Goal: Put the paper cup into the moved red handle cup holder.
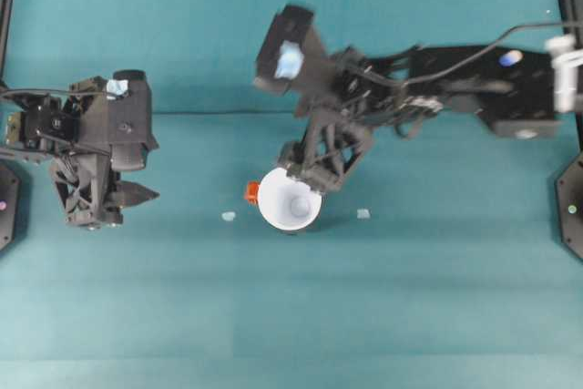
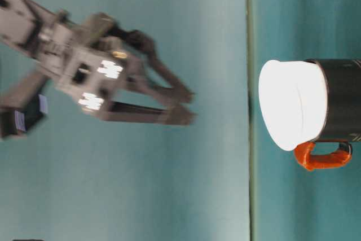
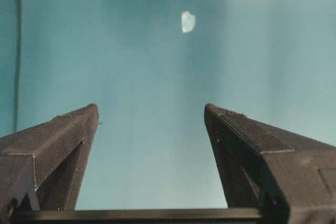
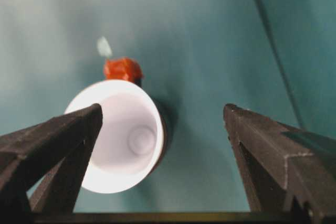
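The paper cup sits nested in the red handle cup holder mid-counter. Right gripper hangs just above, fingers spread and empty; a sideways drift could clip the rim. Left gripper is parked open. The table-level view reveals the black wall, which overhead hides.

A robot lab bench: teal cloth-covered table with black frame posts at its edges.

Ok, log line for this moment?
cup: seated in holder | right end effector: open, empty, above cup | left end effector: open, empty, apart
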Robot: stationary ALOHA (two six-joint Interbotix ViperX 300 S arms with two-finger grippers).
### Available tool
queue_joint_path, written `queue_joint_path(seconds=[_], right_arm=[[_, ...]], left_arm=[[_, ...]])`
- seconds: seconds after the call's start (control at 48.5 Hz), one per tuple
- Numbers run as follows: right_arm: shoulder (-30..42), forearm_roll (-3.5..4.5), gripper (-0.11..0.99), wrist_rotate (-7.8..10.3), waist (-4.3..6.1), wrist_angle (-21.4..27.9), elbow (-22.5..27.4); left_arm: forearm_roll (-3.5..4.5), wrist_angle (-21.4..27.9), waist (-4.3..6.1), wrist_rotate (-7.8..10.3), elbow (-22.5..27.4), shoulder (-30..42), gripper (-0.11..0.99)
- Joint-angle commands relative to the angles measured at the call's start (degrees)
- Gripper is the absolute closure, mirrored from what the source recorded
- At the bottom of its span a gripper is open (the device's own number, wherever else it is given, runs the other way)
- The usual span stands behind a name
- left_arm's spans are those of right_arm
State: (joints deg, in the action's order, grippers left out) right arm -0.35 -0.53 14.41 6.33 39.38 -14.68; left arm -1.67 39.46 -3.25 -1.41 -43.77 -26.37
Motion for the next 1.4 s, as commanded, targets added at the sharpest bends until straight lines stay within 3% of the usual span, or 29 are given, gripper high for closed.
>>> queue_joint_path(seconds=[0.0, 0.268, 0.701, 0.887, 1.155, 1.382], right_arm=[[-2.8, 0.18, 0.01, -0.35, -0.53, -0.7, -0.4], [-6.0, 0.18, 0.01, -0.35, -2.20, -3.6, -5.3], [-12.2, 0.09, 0.01, -0.26, -3.34, -17.7, -13.8], [-14.6, 0.09, 0.01, -0.26, -4.04, -16.8, -14.6], [-17.3, 0.09, 0.01, -0.35, -6.06, -13.6, -14.4], [-22.1, 0.09, 0.01, -0.35, -6.15, -10.7, -14.4]], left_arm=[[-0.09, -0.4, 0.09, -0.09, 1.0, -0.6, 0.03], [-0.09, -0.3, 0.00, -0.09, 0.9, -0.8, 0.03], [-0.09, -0.4, 0.09, -0.18, 0.6, -1.1, 0.03], [-0.09, -0.4, 0.09, -0.18, 0.6, -1.1, 0.03], [-0.09, -0.3, 0.09, -0.09, 1.1, -1.1, 0.03], [-0.09, -0.4, 0.09, -0.09, 1.0, -1.2, 0.03]])
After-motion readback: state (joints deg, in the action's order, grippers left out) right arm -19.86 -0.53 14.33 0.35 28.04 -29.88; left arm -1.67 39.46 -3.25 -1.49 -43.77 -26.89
